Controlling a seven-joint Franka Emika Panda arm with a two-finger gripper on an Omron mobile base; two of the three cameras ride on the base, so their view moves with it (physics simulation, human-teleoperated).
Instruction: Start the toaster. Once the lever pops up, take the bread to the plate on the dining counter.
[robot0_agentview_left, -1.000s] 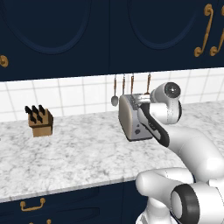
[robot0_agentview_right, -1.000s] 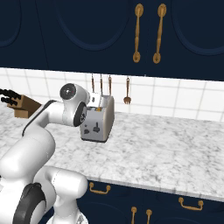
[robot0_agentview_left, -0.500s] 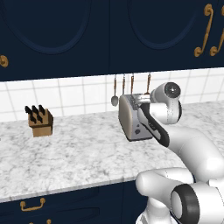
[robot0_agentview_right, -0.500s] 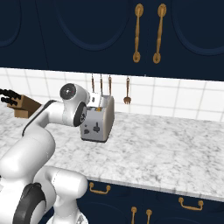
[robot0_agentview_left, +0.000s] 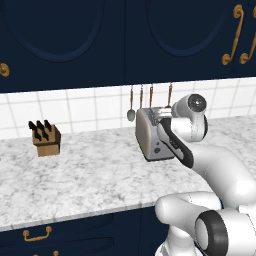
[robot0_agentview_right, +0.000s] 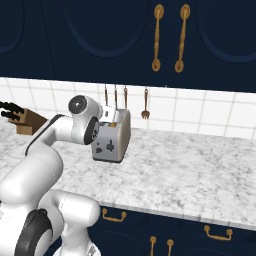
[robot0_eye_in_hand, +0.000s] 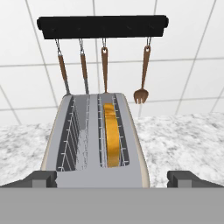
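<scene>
The silver toaster (robot0_agentview_left: 150, 136) (robot0_agentview_right: 113, 141) stands on the marble worktop near the tiled wall. From the hand view I look down on the toaster (robot0_eye_in_hand: 87, 173) and its two top slots. The bread (robot0_eye_in_hand: 112, 135) sits upright in the right slot, and the left slot is empty. My gripper (robot0_eye_in_hand: 112, 179) hovers just above the toaster's near end, open wide, one fingertip on each side and nothing between them. In the base views the hand (robot0_agentview_left: 164, 115) (robot0_agentview_right: 107, 113) sits at the toaster's top. The plate and the dining counter are out of view.
A wooden knife block (robot0_agentview_left: 46, 140) (robot0_agentview_right: 24, 120) stands to the left on the worktop. A dark rail (robot0_eye_in_hand: 103, 26) with several hanging utensils is on the wall right behind the toaster. Navy upper cabinets (robot0_agentview_left: 125, 40) hang overhead. The worktop's front edge (robot0_agentview_left: 75, 212) runs below.
</scene>
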